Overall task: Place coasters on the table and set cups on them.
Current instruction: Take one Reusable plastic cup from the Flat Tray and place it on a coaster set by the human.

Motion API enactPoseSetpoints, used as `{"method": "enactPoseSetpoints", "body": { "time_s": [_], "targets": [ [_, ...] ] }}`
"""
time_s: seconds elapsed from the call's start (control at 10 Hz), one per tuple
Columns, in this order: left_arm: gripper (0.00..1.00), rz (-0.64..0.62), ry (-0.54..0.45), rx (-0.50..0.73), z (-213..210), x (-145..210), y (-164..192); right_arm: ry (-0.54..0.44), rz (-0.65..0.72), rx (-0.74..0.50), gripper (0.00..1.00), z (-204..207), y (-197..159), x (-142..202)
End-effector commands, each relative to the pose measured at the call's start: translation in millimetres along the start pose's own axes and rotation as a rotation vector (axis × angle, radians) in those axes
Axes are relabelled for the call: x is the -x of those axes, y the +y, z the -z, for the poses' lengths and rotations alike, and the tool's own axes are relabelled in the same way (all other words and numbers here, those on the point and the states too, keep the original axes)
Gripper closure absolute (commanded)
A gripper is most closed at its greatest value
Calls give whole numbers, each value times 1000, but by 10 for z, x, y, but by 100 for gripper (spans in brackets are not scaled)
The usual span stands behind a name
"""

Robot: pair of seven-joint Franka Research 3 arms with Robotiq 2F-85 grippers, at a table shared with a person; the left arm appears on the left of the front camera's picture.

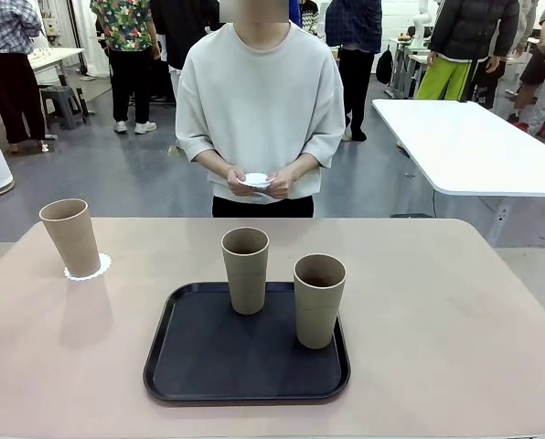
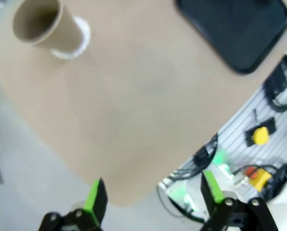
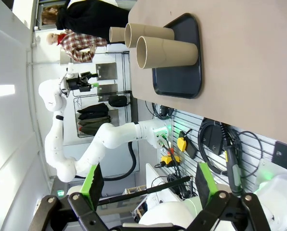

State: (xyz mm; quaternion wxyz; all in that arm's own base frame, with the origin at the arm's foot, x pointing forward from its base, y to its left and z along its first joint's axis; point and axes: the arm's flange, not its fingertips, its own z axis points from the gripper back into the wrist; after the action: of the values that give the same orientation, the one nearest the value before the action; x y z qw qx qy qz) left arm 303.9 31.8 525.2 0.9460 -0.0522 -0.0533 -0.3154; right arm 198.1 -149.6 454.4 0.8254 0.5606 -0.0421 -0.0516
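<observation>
One tan cup [image 1: 71, 236] stands on a white scalloped coaster [image 1: 91, 269] at the table's [image 1: 455, 311] far left. Two more cups [image 1: 246, 270] [image 1: 319, 300] stand upright on the black tray [image 1: 208, 366]. Across the table, the person's hands hold another white coaster [image 1: 256, 179] at waist height. My left gripper [image 2: 154, 195] is open and empty, high above the table's near edge, looking down on the cup [image 2: 40, 21] and its coaster [image 2: 80, 41]. My right gripper [image 3: 149, 180] is open and empty, well back from the table, with the cups [image 3: 167, 52] far off.
The black tray [image 2: 240, 29] lies at the middle front of the table. A white table [image 1: 474, 146] stands behind at the right, and other people stand farther back. A slatted panel with cables and plugs [image 3: 215, 139] hangs below the table's near edge.
</observation>
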Motion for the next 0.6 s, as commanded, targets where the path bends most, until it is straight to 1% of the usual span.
{"method": "enactPoseSetpoints", "body": {
  "time_s": [0.0,0.1,0.2,0.3,0.4,0.5],
  "targets": [
    [0,62,52,64,77,30,-212,1,-4,-15,0,-7,2,0],
    [0,0,0,0,0,0,0,1,-4,-15,0,-7,2,0],
    [0,1,32,13,72,17,-104,1,-4,-15,0,-7,2,0],
    [0,-96,-158,366,-9,119,144,1,-4,-15,0,-7,2,0],
    [0,-198,-280,695,-33,256,449,1,-4,-15,0,-7,2,0],
    [0,-255,-372,873,25,435,715,1,-4,-15,0,-7,2,0]
  ]
}}
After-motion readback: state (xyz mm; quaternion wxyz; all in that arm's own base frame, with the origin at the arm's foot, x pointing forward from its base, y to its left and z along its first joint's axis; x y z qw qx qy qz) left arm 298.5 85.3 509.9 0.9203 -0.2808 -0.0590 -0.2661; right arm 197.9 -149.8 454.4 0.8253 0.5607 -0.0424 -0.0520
